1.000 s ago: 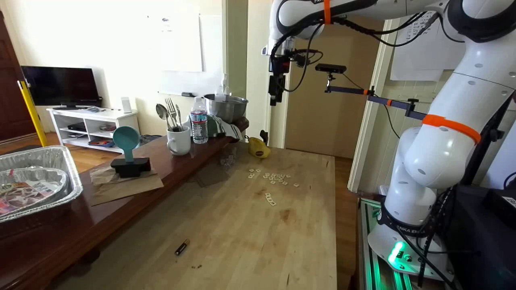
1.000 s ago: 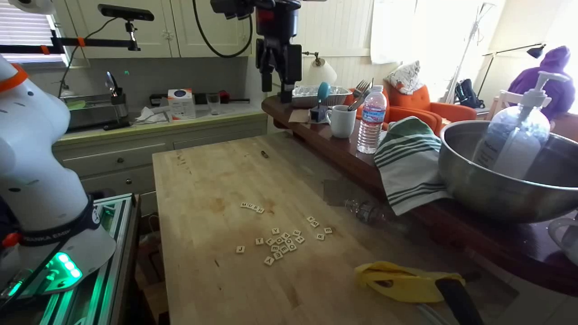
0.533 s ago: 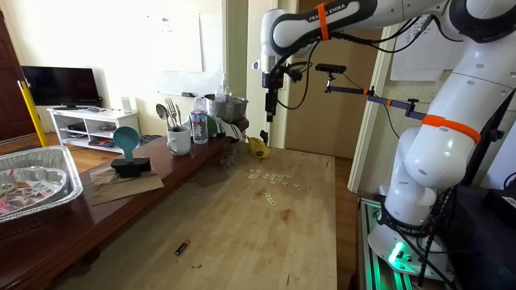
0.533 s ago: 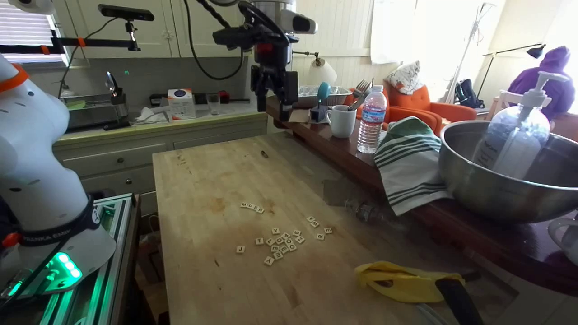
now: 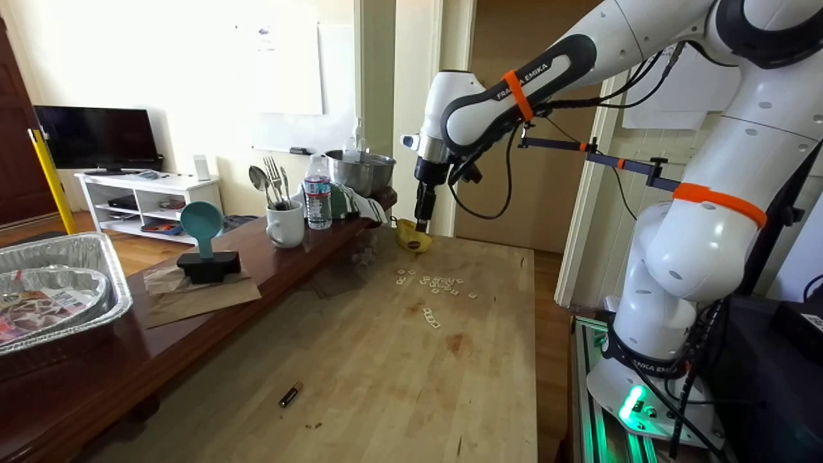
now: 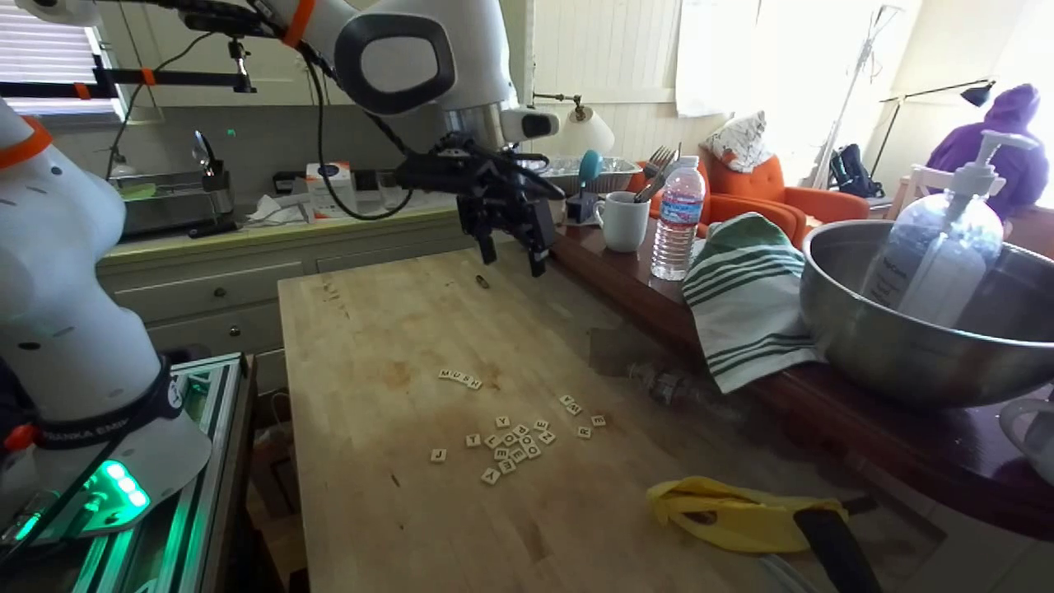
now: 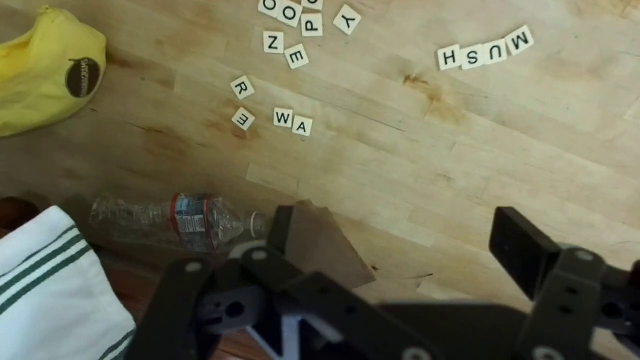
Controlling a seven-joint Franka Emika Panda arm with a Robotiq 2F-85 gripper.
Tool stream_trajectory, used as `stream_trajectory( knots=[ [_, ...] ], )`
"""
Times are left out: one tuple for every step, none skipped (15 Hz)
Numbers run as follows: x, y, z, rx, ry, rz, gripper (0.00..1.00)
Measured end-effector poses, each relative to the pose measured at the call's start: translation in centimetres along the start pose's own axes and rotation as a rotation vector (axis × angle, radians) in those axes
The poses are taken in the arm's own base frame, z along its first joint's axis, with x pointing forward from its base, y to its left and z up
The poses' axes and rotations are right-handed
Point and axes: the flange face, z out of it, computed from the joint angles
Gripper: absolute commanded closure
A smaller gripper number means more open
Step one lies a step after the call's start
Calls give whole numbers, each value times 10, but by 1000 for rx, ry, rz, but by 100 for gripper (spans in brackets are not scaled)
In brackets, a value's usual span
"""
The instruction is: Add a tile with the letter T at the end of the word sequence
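Small cream letter tiles lie on the wooden table. A curved row of tiles spelling MUSH [image 6: 466, 380] also shows in the wrist view [image 7: 472, 57] and in an exterior view [image 5: 429, 317]. A tile that looks like T [image 6: 473, 441] lies at the edge of the loose cluster [image 6: 517, 454], beside the J tile [image 6: 438, 455]; it is out of the wrist view. Other loose tiles, including W [image 7: 283, 117] and Y [image 7: 347, 20], lie nearby. My gripper [image 7: 400, 237] is open and empty, well above the table, also in both exterior views [image 5: 422, 225] [image 6: 513, 262].
A yellow pouch [image 7: 30, 75] and a clear bottle lying on its side [image 7: 192, 222] are on the table. A raised dark wooden ledge [image 6: 626, 288] runs alongside, holding a mug [image 6: 623, 222], an upright bottle [image 6: 679, 218], a towel [image 6: 745, 288] and a steel bowl [image 6: 922, 354]. A battery [image 5: 290, 394] lies apart.
My gripper has moved down toward the table and tilted, with the forearm lowering. It stays open. The tiles have not moved.
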Motion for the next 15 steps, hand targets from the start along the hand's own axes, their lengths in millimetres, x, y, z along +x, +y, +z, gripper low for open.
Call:
stream_trajectory(
  knots=[
    [-6, 1, 8, -1, 14, -20, 0],
    [-13, 2, 16, 3, 24, -39, 0],
    [-19, 4, 23, 7, 29, -61, 0],
    [-25, 6, 29, 10, 30, -81, 0],
    [-28, 7, 32, 13, 25, -81, 0],
    [-28, 8, 31, 12, 26, -81, 0],
    [-26, 7, 30, 10, 29, -83, 0],
    [-25, 7, 29, 9, 30, -85, 0],
    [-25, 6, 29, 9, 30, -86, 0],
    [-25, 6, 29, 9, 30, -86, 0],
    [-25, 6, 29, 9, 30, -86, 0],
    [-25, 6, 30, 9, 29, -87, 0],
    [-26, 7, 32, 11, 25, -85, 0],
    [-27, 8, 37, 16, 15, -81, 0],
    [-29, 9, 43, 23, 3, -77, 25]
  ],
)
